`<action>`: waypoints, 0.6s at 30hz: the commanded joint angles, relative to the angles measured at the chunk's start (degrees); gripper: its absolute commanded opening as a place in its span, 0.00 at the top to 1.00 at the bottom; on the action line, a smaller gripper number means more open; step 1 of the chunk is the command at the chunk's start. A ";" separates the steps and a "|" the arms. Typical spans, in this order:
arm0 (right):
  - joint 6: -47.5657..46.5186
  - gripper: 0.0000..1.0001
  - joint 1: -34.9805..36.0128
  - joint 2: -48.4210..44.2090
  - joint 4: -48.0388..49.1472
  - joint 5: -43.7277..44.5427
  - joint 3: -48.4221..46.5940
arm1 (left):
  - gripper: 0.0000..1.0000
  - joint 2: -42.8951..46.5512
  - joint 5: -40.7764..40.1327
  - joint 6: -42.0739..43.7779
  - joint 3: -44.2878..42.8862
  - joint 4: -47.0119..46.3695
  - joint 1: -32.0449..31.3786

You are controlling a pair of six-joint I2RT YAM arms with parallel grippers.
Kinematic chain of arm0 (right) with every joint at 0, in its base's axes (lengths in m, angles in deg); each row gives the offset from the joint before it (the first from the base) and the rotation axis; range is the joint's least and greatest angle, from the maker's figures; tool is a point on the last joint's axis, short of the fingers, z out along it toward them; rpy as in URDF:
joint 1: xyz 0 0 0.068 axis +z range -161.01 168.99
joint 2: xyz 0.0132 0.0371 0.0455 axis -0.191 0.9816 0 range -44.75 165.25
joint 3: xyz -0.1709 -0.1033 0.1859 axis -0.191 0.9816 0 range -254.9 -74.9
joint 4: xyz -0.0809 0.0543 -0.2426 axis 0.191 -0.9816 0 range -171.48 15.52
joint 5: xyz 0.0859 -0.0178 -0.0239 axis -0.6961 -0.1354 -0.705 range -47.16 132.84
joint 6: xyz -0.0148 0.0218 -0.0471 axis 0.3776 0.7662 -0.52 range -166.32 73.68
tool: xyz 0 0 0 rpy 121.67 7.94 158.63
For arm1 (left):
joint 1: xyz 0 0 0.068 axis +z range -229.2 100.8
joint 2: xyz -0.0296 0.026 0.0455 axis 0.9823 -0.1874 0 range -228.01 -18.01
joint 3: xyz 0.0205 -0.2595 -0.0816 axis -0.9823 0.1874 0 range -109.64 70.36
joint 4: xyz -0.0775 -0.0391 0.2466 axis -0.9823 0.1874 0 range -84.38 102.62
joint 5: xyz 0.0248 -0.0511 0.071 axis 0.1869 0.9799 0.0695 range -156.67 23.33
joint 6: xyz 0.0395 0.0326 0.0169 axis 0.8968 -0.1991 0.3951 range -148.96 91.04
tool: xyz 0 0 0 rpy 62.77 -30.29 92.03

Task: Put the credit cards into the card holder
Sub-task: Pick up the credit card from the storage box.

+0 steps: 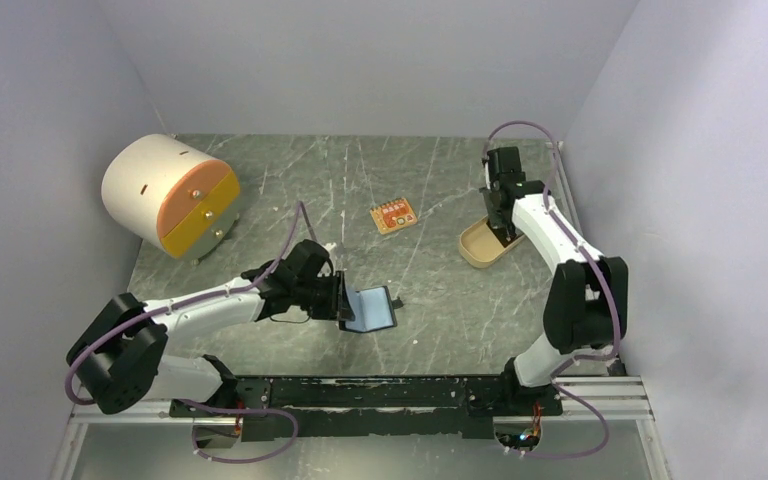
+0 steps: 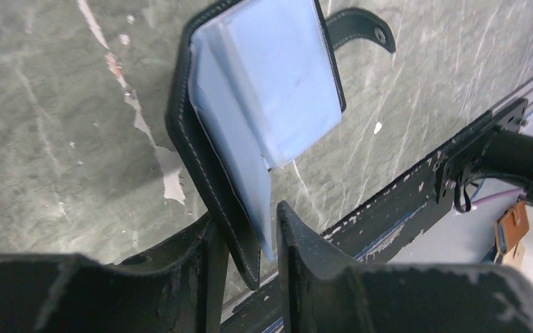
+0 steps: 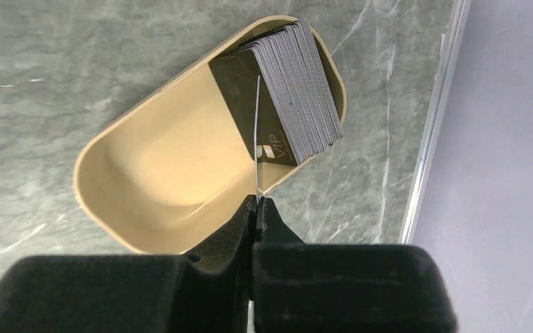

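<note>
Evidently the grip is the weak point. The right gripper [image 3: 257,207] is pinched tight on one credit card [image 3: 257,139] by a long edge only, so the card could swivel or slip in transit. It could also drag a neighbour from the stack of credit cards [image 3: 298,90] standing at one end of the tan tray [image 3: 146,173], on the right of the table [image 1: 440,180]. The card's short axis runs straight out from the fingertips, edge-on to the wrist camera. The left gripper [image 2: 246,232] is part open around the card holder's edge, near the table's middle. The holder lies open, its length running rightward, with the snap tab [image 2: 361,29] at the right end.
</note>
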 commanded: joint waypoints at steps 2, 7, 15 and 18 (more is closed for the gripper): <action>8.05 1.00 0.12 -6.67 -2.44 -6.88 -1.26 | 0.66 1.63 -2.70 -2.10 0.23 0.48 1.83; 15.79 1.00 0.87 -13.40 1.38 -13.96 2.15 | 0.78 1.55 -3.06 -2.54 0.22 0.04 1.98; 26.05 1.00 1.89 -26.25 10.05 -29.57 13.75 | 0.91 2.24 4.67 -2.63 2.65 -9.87 1.98; 31.38 1.00 3.67 -31.50 15.40 -35.34 21.03 | 0.91 2.48 7.91 -4.70 3.54 -15.60 2.01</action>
